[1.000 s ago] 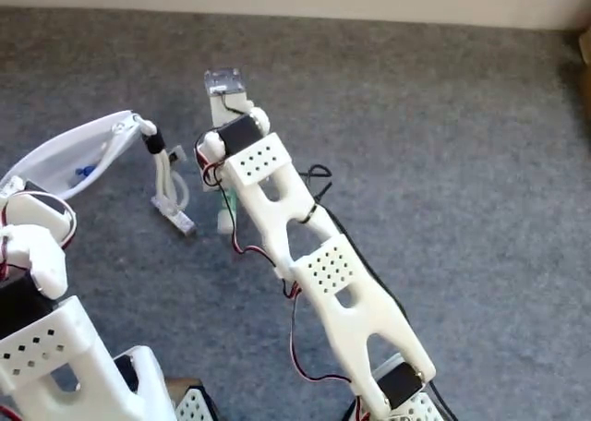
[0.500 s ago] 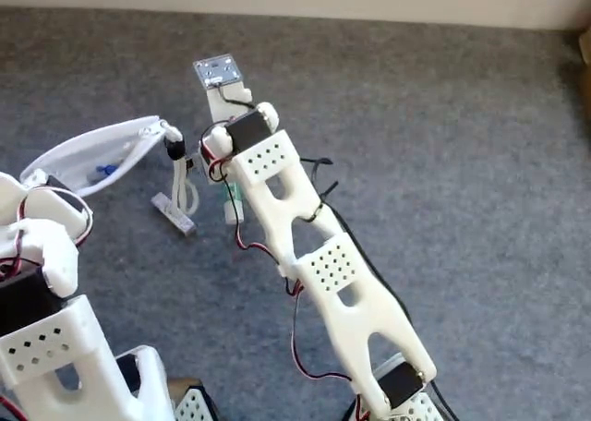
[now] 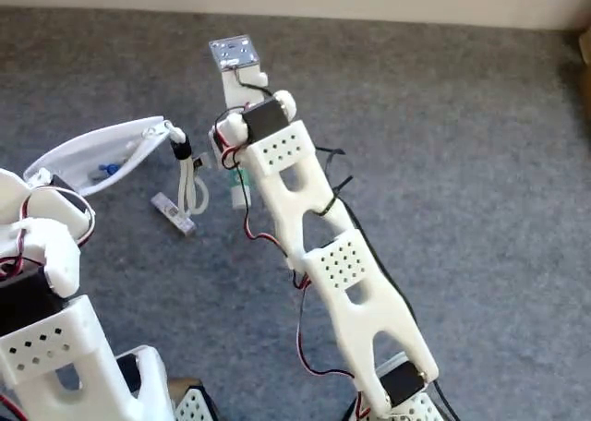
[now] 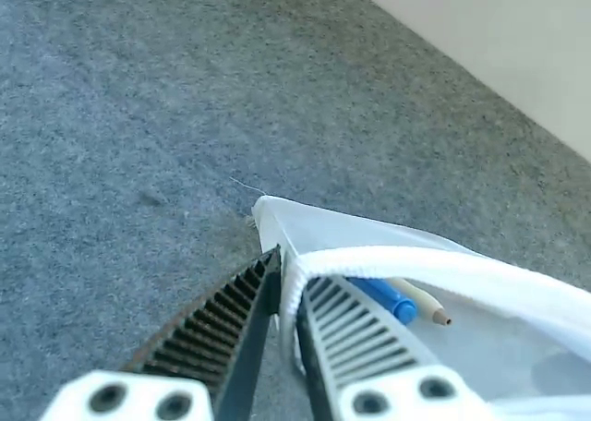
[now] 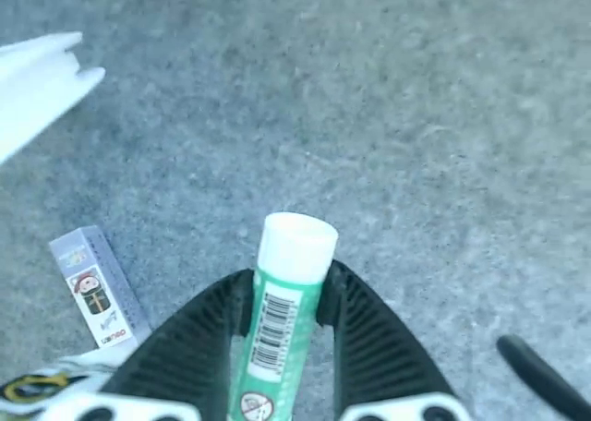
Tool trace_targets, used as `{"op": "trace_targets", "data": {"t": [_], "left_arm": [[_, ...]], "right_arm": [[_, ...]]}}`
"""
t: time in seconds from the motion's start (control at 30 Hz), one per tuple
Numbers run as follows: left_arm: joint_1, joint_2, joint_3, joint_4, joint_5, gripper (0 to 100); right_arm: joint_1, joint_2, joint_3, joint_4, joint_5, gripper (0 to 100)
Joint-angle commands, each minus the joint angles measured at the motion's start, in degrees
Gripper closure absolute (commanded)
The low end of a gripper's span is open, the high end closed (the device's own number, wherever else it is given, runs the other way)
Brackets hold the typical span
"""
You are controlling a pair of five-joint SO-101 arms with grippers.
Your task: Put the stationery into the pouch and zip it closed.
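A grey, carpet-textured bench (image 3: 462,162) carried two white robot arms. The right arm (image 3: 314,246) stretched up the middle of the high view, and the left arm (image 3: 46,347) sat at the near left corner.

A white fabric pouch (image 3: 83,153) lay to the left with its mouth gaping. It looked soft, light and floppy, so it probably needed a hold on the rim to keep the mouth open. The left gripper (image 4: 286,273) was pinched almost closed on that rim, at the end of the pouch nearest its arm. A white strap (image 3: 192,176) trailed from the other end of the pouch.

The right gripper (image 5: 288,282) was clamped around the green body of a glue stick (image 5: 277,338), just below its white cap. The stick looked stiff, light and smooth, so it might twist or slip in a loose hold. It hung near the strap end of the pouch, beside the opening and not over it.

A small boxed item (image 5: 95,290) lay flat on the bench between the pouch and the glue stick. Inside the pouch lay a blue pen (image 4: 383,298) and a pencil (image 4: 420,303).
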Motion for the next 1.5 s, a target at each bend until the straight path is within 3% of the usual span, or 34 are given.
{"op": "trace_targets", "data": {"t": [0.0,0.9,1.47], "left_arm": [[1.1,-1.5,-0.8,-1.8,-0.6,99],[1.1,-1.5,-0.7,-1.8,-0.6,99],[1.1,-1.5,-0.7,-1.8,-0.4,99]], "right_arm": [[0.3,-5.4,-6.3,1.1,0.7,99.5],[0.6,-12.2,-4.5,1.2,0.4,99.5],[0.3,-27.2,-6.9,1.2,0.4,99.5]]}}
